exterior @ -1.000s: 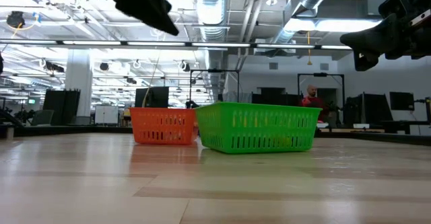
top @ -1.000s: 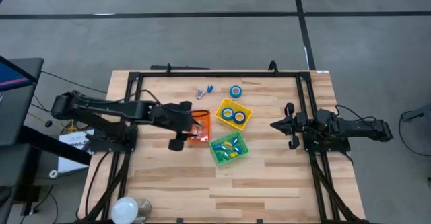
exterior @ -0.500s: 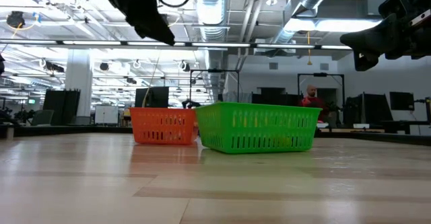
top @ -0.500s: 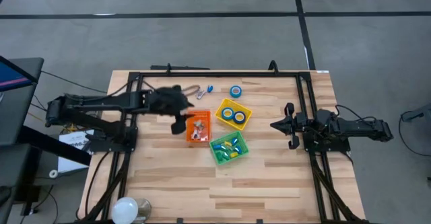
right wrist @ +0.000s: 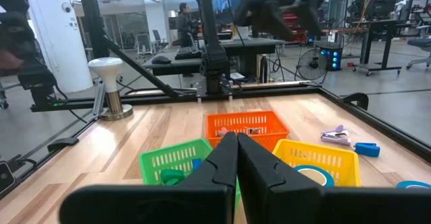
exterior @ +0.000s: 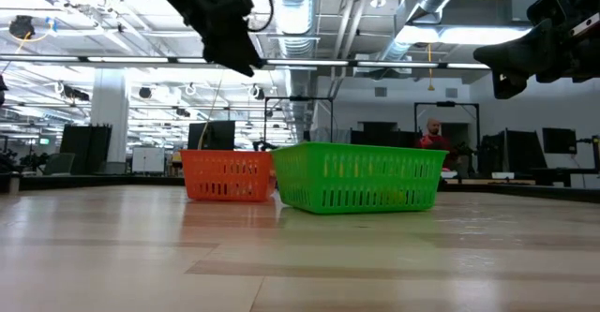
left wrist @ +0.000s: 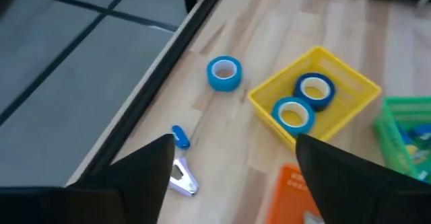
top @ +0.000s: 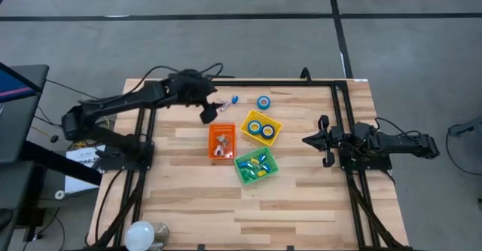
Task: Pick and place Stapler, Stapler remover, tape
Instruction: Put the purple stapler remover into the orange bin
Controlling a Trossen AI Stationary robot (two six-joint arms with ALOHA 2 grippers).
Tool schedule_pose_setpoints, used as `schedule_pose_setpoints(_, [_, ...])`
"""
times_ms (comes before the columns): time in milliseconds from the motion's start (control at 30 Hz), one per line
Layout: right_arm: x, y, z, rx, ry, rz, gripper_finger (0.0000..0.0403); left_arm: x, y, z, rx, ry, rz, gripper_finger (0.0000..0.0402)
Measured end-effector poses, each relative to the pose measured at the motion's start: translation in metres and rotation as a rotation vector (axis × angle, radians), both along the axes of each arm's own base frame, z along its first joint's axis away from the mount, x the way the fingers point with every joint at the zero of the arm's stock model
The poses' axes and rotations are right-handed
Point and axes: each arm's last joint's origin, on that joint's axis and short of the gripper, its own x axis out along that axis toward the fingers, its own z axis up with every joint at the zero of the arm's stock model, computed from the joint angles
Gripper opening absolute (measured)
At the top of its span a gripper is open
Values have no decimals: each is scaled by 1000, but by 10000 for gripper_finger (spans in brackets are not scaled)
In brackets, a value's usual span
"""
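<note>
My left gripper (top: 213,112) hangs open above the table's far left part, with nothing between its fingers (left wrist: 234,143). Just beyond it on the wood lie a silvery stapler remover (left wrist: 182,179), a small blue stapler (left wrist: 180,136) and one roll of blue tape (left wrist: 224,72), each resting flat and apart from the others. Two more tape rolls (top: 261,128) lie in the yellow bin (top: 276,123). My right gripper (top: 316,140) waits shut at the table's right side, held level above the wood.
An orange bin (top: 212,142) with stapler removers and a green bin (top: 245,176) with small blue and yellow items stand mid-table beside the yellow bin. A black frame rail (top: 248,84) runs along the far edge. Bare wood lies toward the near edge (top: 248,213).
My left gripper has swung away from above the orange bin toward the table's far edge, staying high above the wood, and the arm has pivoted with it. The orange bin now shows in full. My right arm has kept still.
</note>
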Motion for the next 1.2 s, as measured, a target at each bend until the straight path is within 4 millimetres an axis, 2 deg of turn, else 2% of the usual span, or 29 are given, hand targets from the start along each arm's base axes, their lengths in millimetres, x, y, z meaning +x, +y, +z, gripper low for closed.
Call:
schedule_pose_setpoints(200, [0, 0, 0, 0, -1, 0, 1, 21, 26, 2, -31, 80, 58, 327])
schedule_pose_setpoints(467, [0, 0, 0, 0, 0, 0, 1, 38, 56, -6, -78, 129, 217, 331])
schedule_pose_setpoints(800, [0, 0, 0, 0, 0, 0, 1, 51, 81, -53, -289, 144, 482, 330])
schedule_pose_setpoints(1200, [0, 0, 0, 0, 0, 0, 1, 70, 81, -98, -392, 215, 568, 308])
